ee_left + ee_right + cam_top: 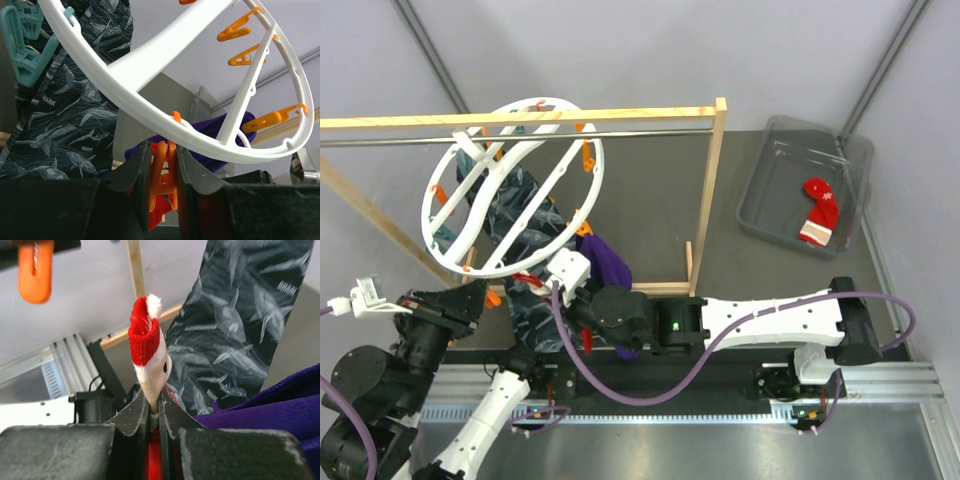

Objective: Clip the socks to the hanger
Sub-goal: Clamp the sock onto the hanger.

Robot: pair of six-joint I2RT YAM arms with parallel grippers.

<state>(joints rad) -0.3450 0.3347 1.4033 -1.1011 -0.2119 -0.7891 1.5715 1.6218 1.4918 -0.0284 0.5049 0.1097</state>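
Observation:
The white round hanger (432, 195) hangs from the metal rail, with orange clips around its rim. My left gripper (164, 165) is shut on an orange clip (159, 176) under the hanger's rim (125, 100); in the top view it is at the ring's near edge (485, 297). My right gripper (155, 407) is shut on a red Christmas sock (149, 352) and holds it upright; in the top view it is just right of the left gripper (542, 282). The purple sock (610, 262) hangs beside it. Another red sock (820, 212) lies in the bin.
A dark shark-patterned fabric (525, 225) hangs inside the ring, next to both grippers. A wooden-framed rack (718, 190) with a metal rail crosses the back. A clear plastic bin (772, 170) stands at the right. A teal clip (25, 45) hangs at the upper left.

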